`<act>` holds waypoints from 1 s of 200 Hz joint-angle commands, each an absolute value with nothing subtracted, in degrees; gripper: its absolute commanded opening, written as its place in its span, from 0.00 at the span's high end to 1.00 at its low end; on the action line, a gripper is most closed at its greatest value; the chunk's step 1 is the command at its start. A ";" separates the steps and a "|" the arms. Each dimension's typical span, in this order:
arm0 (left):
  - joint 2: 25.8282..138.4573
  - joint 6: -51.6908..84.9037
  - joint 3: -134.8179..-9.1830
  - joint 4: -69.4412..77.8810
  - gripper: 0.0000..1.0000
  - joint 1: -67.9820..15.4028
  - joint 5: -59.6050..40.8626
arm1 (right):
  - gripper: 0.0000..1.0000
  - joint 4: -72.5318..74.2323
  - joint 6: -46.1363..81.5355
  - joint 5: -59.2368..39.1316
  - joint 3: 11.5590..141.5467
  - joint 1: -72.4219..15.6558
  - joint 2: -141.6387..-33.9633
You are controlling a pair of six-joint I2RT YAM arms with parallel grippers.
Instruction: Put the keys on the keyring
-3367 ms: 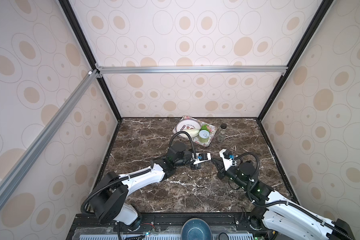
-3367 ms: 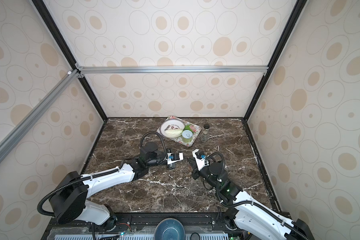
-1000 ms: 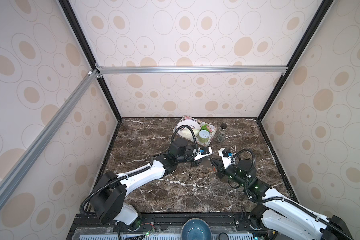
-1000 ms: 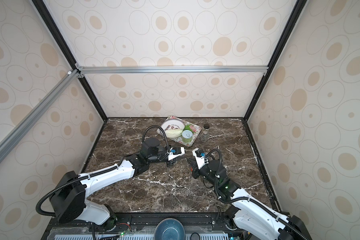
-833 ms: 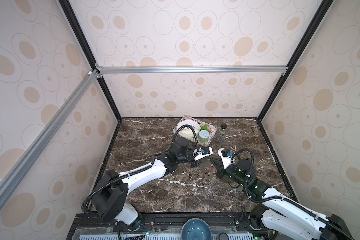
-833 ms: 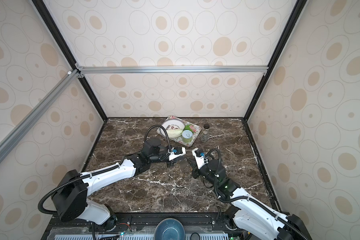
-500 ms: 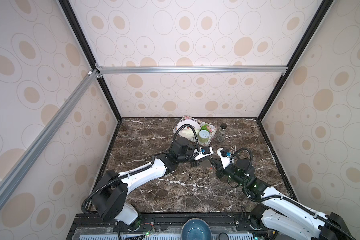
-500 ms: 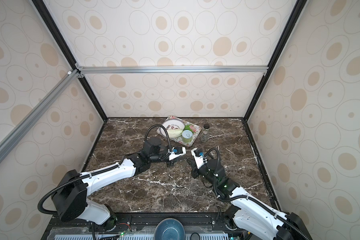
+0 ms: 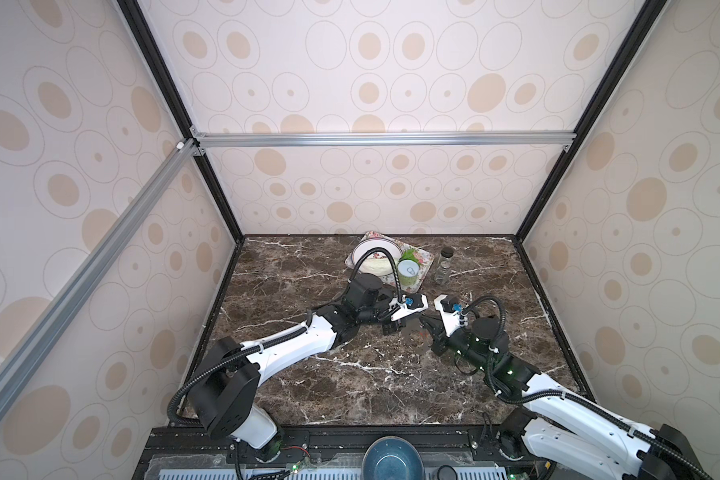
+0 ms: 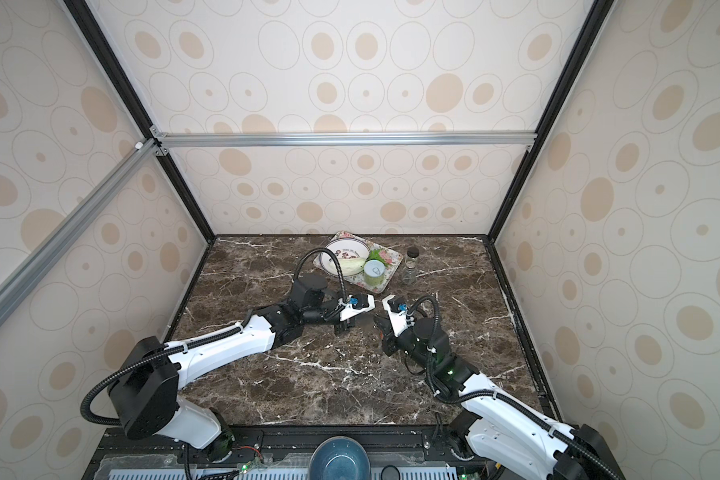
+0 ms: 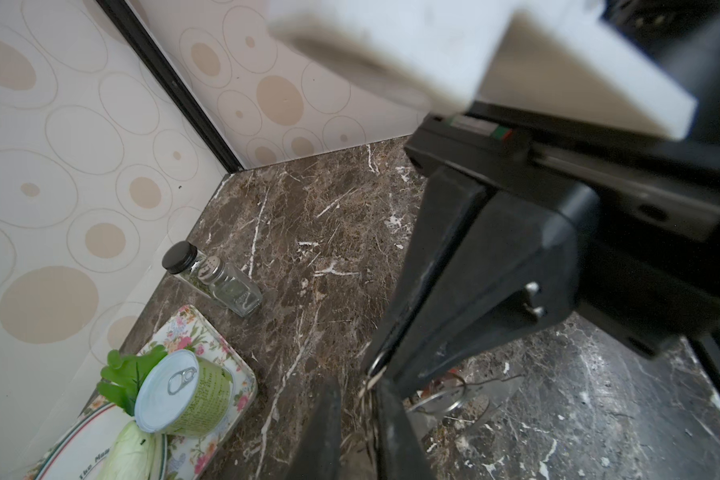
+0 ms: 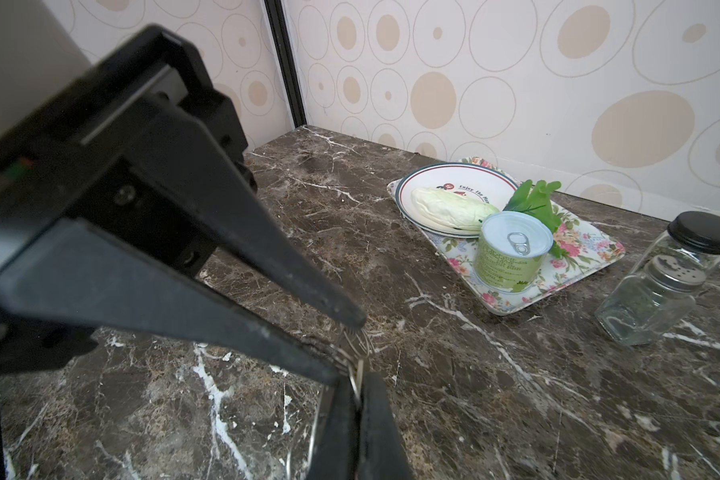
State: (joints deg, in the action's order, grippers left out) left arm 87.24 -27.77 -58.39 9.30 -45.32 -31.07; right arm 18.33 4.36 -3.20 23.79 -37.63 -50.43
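Thin silver wire keyring (image 12: pixel 360 343), loops bunched, held over dark brown marble tabletop (image 12: pixel 516 395) near its middle, between both claws. Black right gripper (image 12: pixel 350 349) clamped tight on the bunch; black left gripper (image 12: pixel 356 380) slightly open at one wire loop just beside. Of the small tagged keys, only a red tag (image 11: pixel 452 370) glimpsed under the left fingers; black-tagged one not made out. Cannot tell whether any key is threaded yet. Step in hand, likely: feeding a key's loop into the ring's split. Next move calls for one claw steady, the other working wire along the coil in tiny motions. Floral rectangular tray (image 12: pixel 587 249) well apart at back. Against earliest frame: both wrists nearer each other, shifted slightly toward tray
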 commanded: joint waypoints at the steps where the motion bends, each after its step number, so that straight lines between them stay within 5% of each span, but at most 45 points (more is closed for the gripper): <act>1: 87.81 -28.52 -60.90 8.77 0.88 -45.46 -29.58 | 1.00 20.30 3.42 -3.37 25.14 -38.45 -49.03; 56: 87.46 -28.47 -60.55 9.14 0.82 -45.56 -28.81 | 1.00 19.88 3.34 -1.93 24.96 -38.63 -48.81; 128: 86.74 -27.89 -59.41 11.28 1.00 -45.45 -28.61 | 1.00 19.17 4.31 0.91 24.76 -38.60 -48.55; 200: 80.58 -23.59 -45.58 39.07 1.00 -45.35 -31.72 | 1.00 24.56 11.28 -6.43 23.90 -32.18 -54.46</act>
